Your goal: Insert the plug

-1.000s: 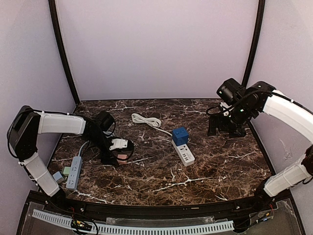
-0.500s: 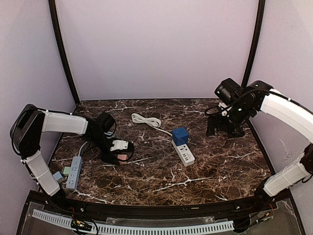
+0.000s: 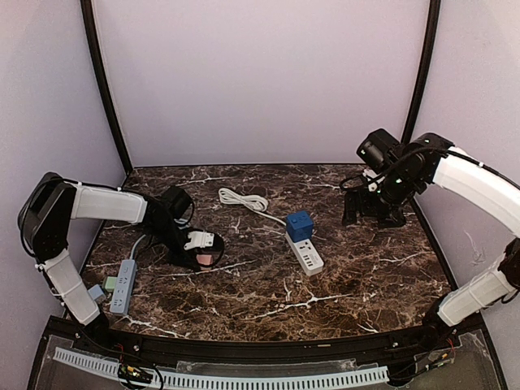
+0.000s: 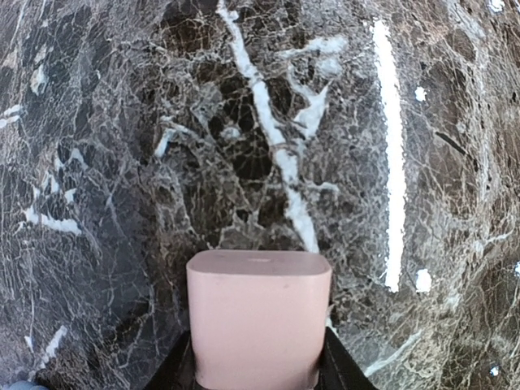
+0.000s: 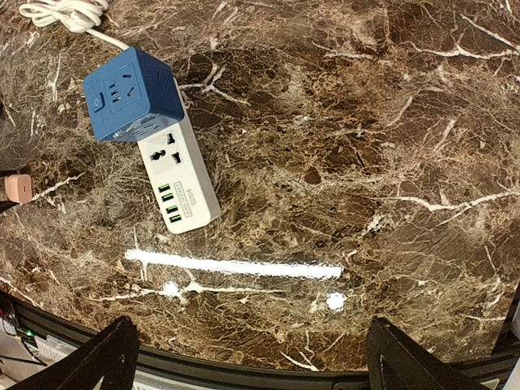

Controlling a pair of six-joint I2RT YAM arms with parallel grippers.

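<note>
Plug (image 4: 258,317) — pink, smooth, rounded block — clenched in left pincer (image 3: 201,252); right pincer (image 5: 250,325) released.

Nothing readable anywhere right now: the only lettering is a tiny line of print on the white power strip (image 5: 177,183), alongside its green USB ports (image 5: 171,205), and it's too blurred to make out.

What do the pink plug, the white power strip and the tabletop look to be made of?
Pink plug: likely matte moulded plastic, smooth with rounded edges and no glare. White power strip: probably hard plastic, a uniform white shell. Tabletop: dark marble or a marble-look laminate, polished, with white veins and a mirrored light streak.
</note>
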